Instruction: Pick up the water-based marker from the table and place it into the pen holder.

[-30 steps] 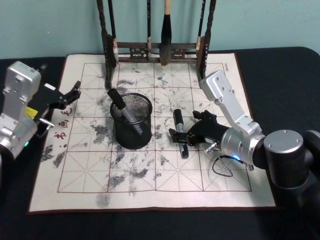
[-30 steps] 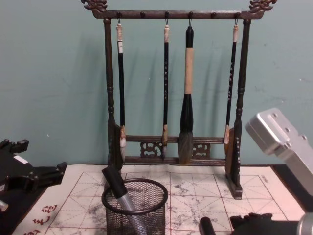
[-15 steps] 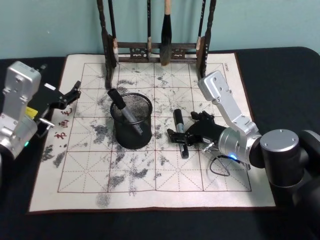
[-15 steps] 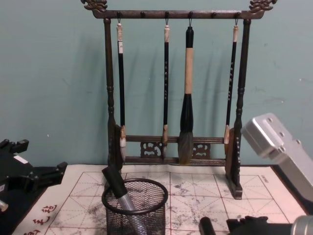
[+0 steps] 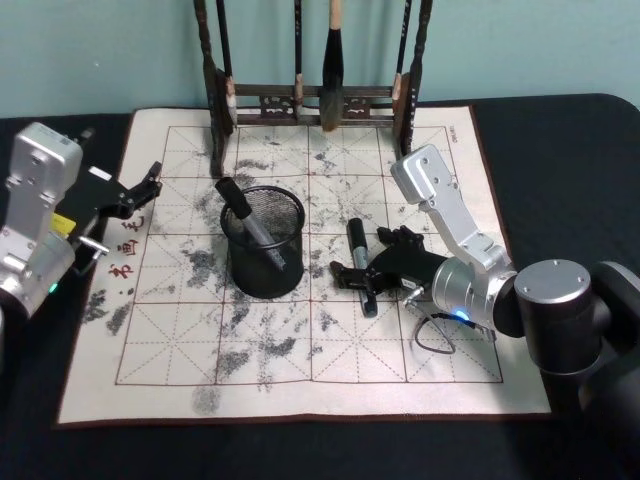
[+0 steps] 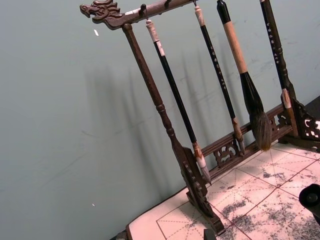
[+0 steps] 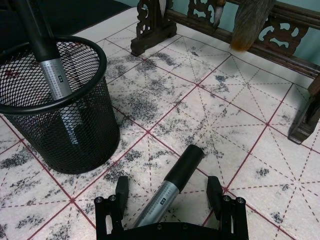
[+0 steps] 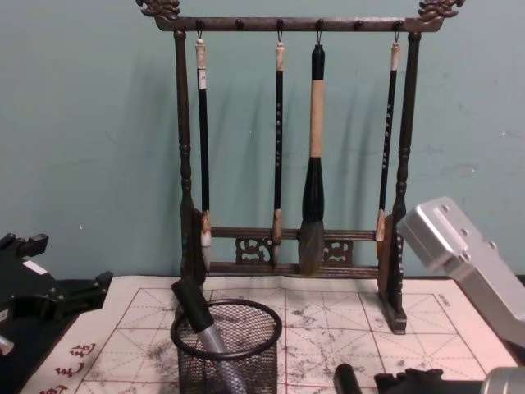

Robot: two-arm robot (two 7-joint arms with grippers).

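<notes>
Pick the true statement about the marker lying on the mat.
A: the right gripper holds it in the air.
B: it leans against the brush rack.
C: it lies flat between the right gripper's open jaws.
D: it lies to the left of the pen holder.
C: the marker lies flat on the mat, with the right gripper jaws open on either side, apart from it.

A dark tabletop [image 5: 560, 130] carries a white square calligraphy mat [image 5: 440, 350] printed with a red grid and blotched with grey ink. On the mat, a black wire-mesh cylindrical pen holder [image 5: 262, 270] stands near the centre. A tall dark wooden brush rack [image 5: 310, 100] stands along the far edge. A black-and-silver marker [image 5: 356, 245] lies flat near the holder's right, not touching it.
</notes>
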